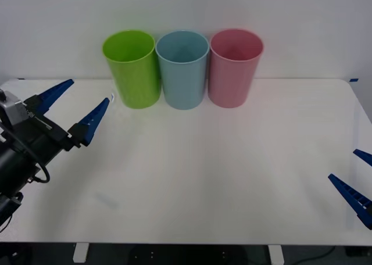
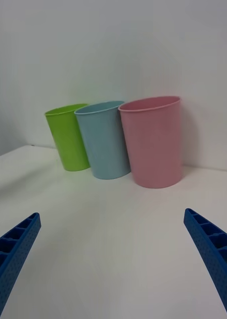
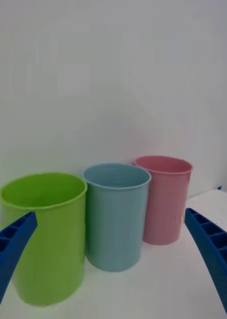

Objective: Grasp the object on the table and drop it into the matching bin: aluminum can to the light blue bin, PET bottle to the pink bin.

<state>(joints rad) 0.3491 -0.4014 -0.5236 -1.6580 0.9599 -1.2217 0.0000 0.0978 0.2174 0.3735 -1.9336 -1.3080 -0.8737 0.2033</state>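
Observation:
The aluminum can and the PET bottle are out of view. The light blue bin stands upright at the back of the white table. The pink bin stands against its right side. My left gripper is raised over the table's left end, open, with nothing between its fingers, and faces the bins. My right gripper is at the table's right front edge, open and holding nothing.
A lime green bin stands left of the light blue bin, so the three bins form a row along the back edge by the white wall. Bare tabletop stretches between the two arms.

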